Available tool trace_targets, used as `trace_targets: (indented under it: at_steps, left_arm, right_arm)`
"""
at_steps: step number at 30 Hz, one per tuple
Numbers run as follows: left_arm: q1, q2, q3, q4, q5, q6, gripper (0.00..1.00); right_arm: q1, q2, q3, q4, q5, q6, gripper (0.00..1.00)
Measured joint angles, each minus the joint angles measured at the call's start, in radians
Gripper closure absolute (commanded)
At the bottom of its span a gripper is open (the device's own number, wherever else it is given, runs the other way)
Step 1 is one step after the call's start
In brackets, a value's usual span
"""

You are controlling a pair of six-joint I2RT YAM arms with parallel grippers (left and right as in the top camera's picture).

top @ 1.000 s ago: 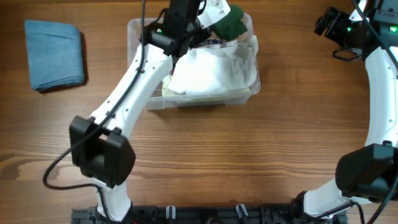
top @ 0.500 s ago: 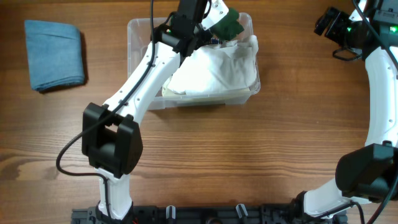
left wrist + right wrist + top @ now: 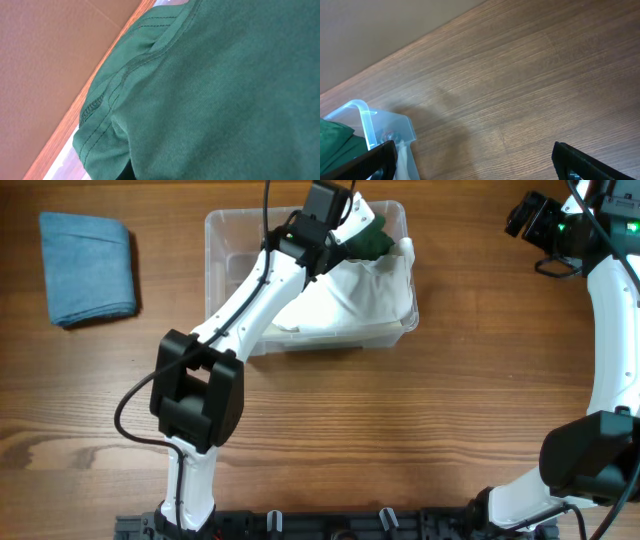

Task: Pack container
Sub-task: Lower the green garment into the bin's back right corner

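The container point(image 3: 214, 250), a clear plastic bin, stands at the table's back centre. It holds a crumpled white cloth point(image 3: 350, 292). A dark green garment point(image 3: 377, 238) lies in its far right corner, over the white cloth. My left gripper point(image 3: 350, 235) reaches into that corner and is shut on the green garment, which fills the left wrist view point(image 3: 225, 100) and hides the fingers. My right gripper point(image 3: 525, 218) is open and empty, well right of the container. Its wrist view point(image 3: 475, 160) shows the container's corner point(image 3: 365, 117) and the green garment point(image 3: 335, 142).
A folded blue towel point(image 3: 88, 267) lies on the wooden table at the far left. My left arm stretches across the container's left half, hiding part of its inside.
My left arm has moved down. The green garment has gone down from above the rim into the container's far right corner. The right arm has not moved.
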Motion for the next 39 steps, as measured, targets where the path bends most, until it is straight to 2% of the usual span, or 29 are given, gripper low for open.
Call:
trace_targets:
  at_steps: [2,3,4,5,7,9,21,35,39]
  left_arm:
    - [-0.001,0.003,0.0,0.0,0.0,0.0,0.96]
    - [-0.001,0.006,0.0,0.001,0.0,0.0,0.92]
    - [-0.001,0.01,0.0,0.003,0.0,0.0,0.78]
    - [-0.001,0.014,0.0,0.005,0.0,0.0,0.58]
    - [-0.001,0.024,0.0,0.01,0.0,-0.002,0.44]
    - [-0.001,0.03,0.0,0.021,0.003,-0.008,0.37]
    - [-0.038,0.026,0.001,0.064,-0.012,-0.053,0.41]
    - [-0.103,-0.1,0.011,0.085,-0.012,-0.372,0.4]
    - [-0.104,-0.1,0.011,0.119,-0.011,-0.454,0.5]
  right_arm:
    - [0.0,0.0,0.0,0.0,0.0,0.0,0.0]
    - [0.0,0.0,0.0,0.0,0.0,0.0,0.0]
    - [0.0,0.0,0.0,0.0,0.0,0.0,0.0]
    - [0.0,0.0,0.0,0.0,0.0,0.0,0.01]
    - [0.0,0.0,0.0,0.0,0.0,0.0,0.0]
    - [0.0,0.0,0.0,0.0,0.0,0.0,0.0]
    - [0.0,0.0,0.0,0.0,0.0,0.0,0.0]
    - [0.0,0.0,0.0,0.0,0.0,0.0,0.0]
    - [0.0,0.0,0.0,0.0,0.0,0.0,0.0]
